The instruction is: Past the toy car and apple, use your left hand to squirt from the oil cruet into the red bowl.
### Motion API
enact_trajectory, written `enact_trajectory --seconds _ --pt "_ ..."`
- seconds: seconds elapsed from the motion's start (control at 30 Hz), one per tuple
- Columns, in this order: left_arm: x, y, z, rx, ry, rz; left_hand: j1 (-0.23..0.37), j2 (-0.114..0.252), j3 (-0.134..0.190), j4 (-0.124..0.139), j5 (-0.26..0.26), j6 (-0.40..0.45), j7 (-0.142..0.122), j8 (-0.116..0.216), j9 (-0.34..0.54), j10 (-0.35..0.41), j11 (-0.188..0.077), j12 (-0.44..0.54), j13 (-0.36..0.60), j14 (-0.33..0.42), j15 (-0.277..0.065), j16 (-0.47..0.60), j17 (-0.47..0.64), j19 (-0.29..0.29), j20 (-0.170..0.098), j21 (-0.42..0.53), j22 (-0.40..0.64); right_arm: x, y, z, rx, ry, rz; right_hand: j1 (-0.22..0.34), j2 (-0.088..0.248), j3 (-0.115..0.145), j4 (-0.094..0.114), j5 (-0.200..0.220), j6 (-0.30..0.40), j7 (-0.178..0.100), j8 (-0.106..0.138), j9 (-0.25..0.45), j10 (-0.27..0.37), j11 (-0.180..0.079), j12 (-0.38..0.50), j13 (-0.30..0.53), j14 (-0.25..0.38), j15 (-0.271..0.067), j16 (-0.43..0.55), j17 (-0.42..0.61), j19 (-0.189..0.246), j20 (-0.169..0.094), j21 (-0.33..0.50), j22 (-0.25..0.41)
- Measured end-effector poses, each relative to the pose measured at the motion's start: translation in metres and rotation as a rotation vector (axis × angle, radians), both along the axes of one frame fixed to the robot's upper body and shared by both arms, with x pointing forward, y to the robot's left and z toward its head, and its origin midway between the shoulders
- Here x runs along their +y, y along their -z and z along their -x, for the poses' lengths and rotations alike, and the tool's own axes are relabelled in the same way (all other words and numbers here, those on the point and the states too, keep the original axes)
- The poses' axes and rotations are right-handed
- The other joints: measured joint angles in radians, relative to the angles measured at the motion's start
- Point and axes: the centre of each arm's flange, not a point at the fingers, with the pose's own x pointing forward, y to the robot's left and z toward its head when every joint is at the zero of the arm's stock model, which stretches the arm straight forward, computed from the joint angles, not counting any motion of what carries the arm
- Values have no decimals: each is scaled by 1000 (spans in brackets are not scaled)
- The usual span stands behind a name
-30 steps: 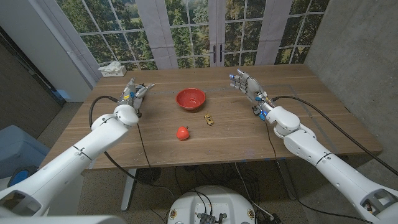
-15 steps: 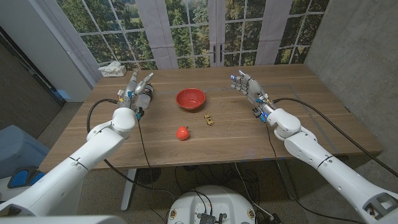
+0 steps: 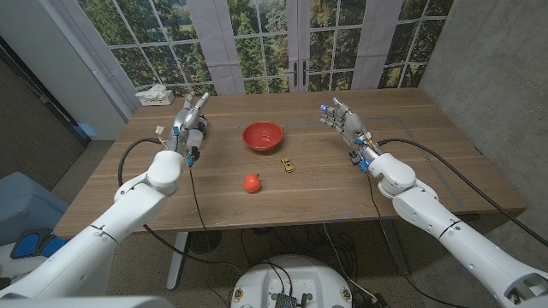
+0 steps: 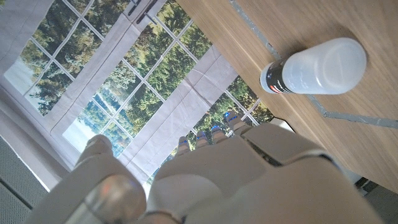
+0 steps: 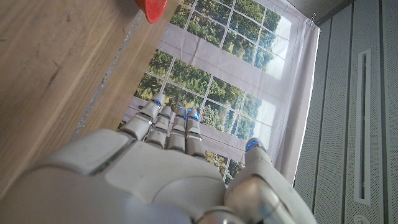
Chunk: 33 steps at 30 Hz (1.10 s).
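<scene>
**Inspector A:** Take the red bowl (image 3: 262, 135) as reference. Where is the oil cruet?

**Inspector B:** On the wooden table (image 3: 325, 184), well to the left of the bowl. The left wrist view shows it as a translucent white bottle with a dark collar (image 4: 316, 66), lying on the wood. In the head view it sits just behind the left hand (image 3: 187, 125) and is largely masked by it (image 3: 196, 137).

**Inspector A:** State of that left hand?

**Inspector B:** It is right at the cruet, fingers reaching toward the window. The left wrist view shows a gap between the hand (image 4: 249, 180) and the bottle, so nothing is in its grasp. The fingers are extended and open.

**Inspector A:** And the right?

**Inspector B:** The right hand (image 3: 346, 123) is well to the right of the bowl, raised, fingers extended and apart, holding nothing. The right wrist view confirms straight fingers (image 5: 171, 127).

**Inspector A:** Other items?

**Inspector B:** A yellow toy car (image 3: 288, 163) just in front of the bowl and slightly right. A red apple (image 3: 251, 182) further forward, toward the robot. A white tissue box (image 3: 154, 94) at the far left corner, well beyond the bowl.
</scene>
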Motion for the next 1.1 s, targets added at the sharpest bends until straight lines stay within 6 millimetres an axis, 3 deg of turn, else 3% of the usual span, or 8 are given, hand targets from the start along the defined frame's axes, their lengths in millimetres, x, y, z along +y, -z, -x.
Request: enact_trajectory --seconds 0.1,0.2,0.3,0.4,0.5,0.67,0.77,1.1 --pt "0 1 2 -13 28 6 -15 8 -1 7 5 17 12 4 0 0 0 0 0 0 0 0 -5 0 -25 -14 0 -1 2 3 -9 13 -13 0 0 -3 3 0 -4 -4 0 0 -5 -5 -5 0 -7 4 -2 -4 -18 -10 -8 0" --pt "1 2 3 -22 52 12 -37 31 4 19 13 40 14 4 0 0 0 0 0 0 0 0 -5 1 -26 -22 0 -2 3 5 -21 29 -27 -10 -10 -8 0 0 -8 -8 0 0 -11 -11 -5 0 -8 4 -8 -5 -43 -3 -15 0" --pt "-1 0 4 -34 85 11 -67 92 34 61 28 67 23 4 0 0 0 0 0 0 0 0 -5 1 -26 -38 0 -2 6 7 -20 32 -38 -10 -10 -8 0 3 -9 -9 0 0 -11 -11 -5 0 -18 4 -8 -5 -54 1 -19 0" --pt "-1 0 5 -45 111 12 -74 99 97 115 51 101 50 0 0 0 0 0 0 0 0 0 -5 1 -26 -46 0 -3 7 9 -31 46 -54 -10 -10 -8 0 4 -9 -9 0 0 -11 -11 -5 0 -21 0 -8 -6 -57 4 -19 0" --pt "2 2 1 -51 128 18 -74 99 212 139 79 131 77 -3 0 32 6 0 -5 11 -6 0 -9 40 -38 -55 -5 -5 8 12 -47 65 -80 -10 -10 -8 0 4 -13 -13 0 0 -16 -6 -4 0 -25 -3 -12 -10 -61 0 -19 0" --pt "-4 -4 5 -84 200 8 -44 104 358 130 80 167 98 -4 0 70 16 0 -5 52 -5 0 -9 130 -37 -57 -5 -6 15 13 -42 73 -104 -10 -10 -12 -4 4 -14 -14 0 0 -16 -5 -4 -5 -35 -14 -17 -14 -90 -29 -22 0" --pt "0 -1 -6 -77 227 22 -21 116 415 115 59 184 107 -4 0 92 12 0 -4 80 -6 0 -9 170 -36 -61 -5 -11 13 17 -75 109 -142 -10 -10 -12 -4 4 -14 -14 0 0 -16 -5 -4 -5 -43 -21 -21 -17 -112 -35 -22 0" --pt "-3 4 -23 -68 460 68 -4 124 461 107 31 176 116 -16 0 87 6 -8 -4 97 -7 0 -9 198 -34 -72 -5 -24 21 20 -106 176 -218 -10 -10 -12 -10 8 -14 -14 5 0 -17 -6 -4 -5 -48 -27 -25 -23 -123 -37 -22 0"
